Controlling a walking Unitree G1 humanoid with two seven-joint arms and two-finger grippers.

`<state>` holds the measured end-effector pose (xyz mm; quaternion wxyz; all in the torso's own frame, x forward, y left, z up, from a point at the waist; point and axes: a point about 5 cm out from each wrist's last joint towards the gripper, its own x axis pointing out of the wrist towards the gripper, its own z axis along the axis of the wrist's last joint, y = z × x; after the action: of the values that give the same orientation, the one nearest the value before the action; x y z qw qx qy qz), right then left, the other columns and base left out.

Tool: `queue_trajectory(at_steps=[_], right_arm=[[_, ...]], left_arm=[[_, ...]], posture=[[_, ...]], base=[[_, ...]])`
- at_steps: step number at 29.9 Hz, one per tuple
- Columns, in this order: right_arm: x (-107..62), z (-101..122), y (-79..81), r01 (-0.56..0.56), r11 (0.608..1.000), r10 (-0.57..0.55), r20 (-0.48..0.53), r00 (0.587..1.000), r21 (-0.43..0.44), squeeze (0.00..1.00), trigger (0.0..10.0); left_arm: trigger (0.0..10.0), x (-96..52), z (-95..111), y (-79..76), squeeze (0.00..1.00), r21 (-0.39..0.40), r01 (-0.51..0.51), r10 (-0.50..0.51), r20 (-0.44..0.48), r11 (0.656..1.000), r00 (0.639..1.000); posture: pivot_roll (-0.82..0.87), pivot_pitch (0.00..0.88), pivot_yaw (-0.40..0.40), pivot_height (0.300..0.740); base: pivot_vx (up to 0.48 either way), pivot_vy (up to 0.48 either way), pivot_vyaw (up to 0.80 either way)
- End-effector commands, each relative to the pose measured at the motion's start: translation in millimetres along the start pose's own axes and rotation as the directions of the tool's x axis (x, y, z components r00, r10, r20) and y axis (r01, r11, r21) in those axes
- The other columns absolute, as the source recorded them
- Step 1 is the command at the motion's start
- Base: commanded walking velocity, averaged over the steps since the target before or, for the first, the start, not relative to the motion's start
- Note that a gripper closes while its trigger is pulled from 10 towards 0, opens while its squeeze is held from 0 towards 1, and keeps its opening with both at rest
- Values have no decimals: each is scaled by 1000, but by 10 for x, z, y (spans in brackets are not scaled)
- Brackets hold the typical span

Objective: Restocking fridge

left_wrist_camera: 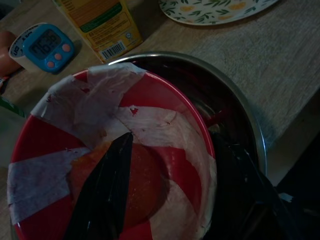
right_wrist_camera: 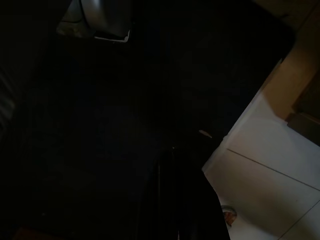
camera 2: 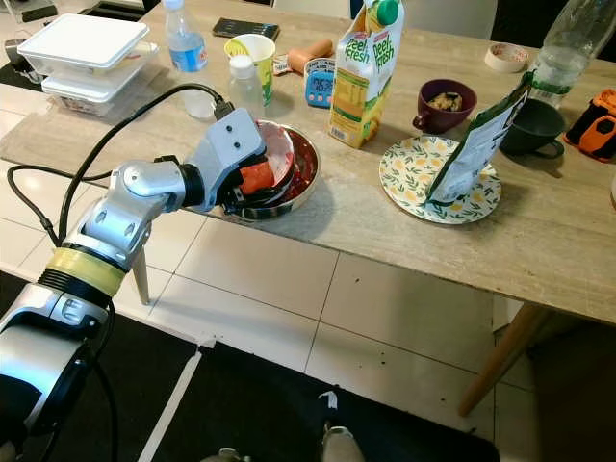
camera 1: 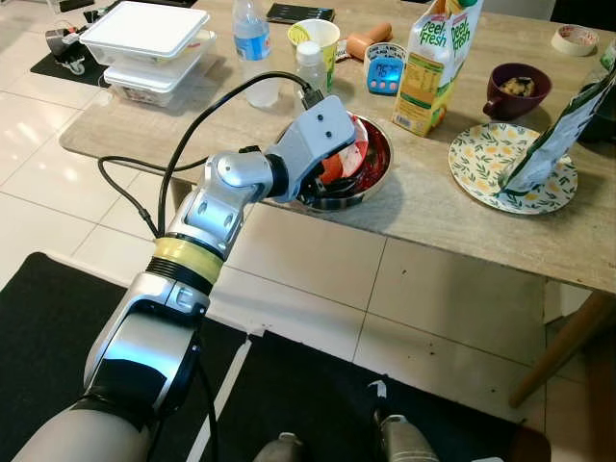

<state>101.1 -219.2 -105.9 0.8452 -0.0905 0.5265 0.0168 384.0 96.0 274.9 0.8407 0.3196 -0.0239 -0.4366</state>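
A red bowl [left_wrist_camera: 165, 100] partly lined with white strips lies tilted inside a metal bowl [camera 1: 381, 179] at the table's front edge. My left gripper [camera 1: 332, 178] reaches into it and is open. One black finger [left_wrist_camera: 107, 185] lies inside the red bowl. The other finger [left_wrist_camera: 245, 200] sits outside its rim, within the metal bowl. The rim runs between the two. My right arm hangs idle; its wrist view is very dark, over a black mat and white tiles.
Behind the bowl stand an orange juice carton [camera 1: 433, 67], a blue timer [camera 1: 385, 69], a water bottle [camera 1: 252, 38] and a yellow cup [camera 1: 318, 38]. Stacked white containers [camera 1: 144, 48] sit far left. A patterned plate [camera 1: 476, 159] with a bag lies to the right.
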Motion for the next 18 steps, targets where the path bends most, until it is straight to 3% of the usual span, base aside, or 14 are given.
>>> queue_trajectory(at_steps=[1,18], right_arm=[[-55,-283,288,-94,995,92,-91,992,-18,0,10000],[-92,-383,322,-92,996,91,-96,991,-5,0,10000]], left_arm=[[10000,25,-12,-33,0,22,21,-20,-13,1000,1000],[10000,86,-89,-100,0,125,99,-86,-106,987,991]], posture=[[-102,326,69,740],[-105,366,95,740]], base=[[0,0,0],[0,0,0]])
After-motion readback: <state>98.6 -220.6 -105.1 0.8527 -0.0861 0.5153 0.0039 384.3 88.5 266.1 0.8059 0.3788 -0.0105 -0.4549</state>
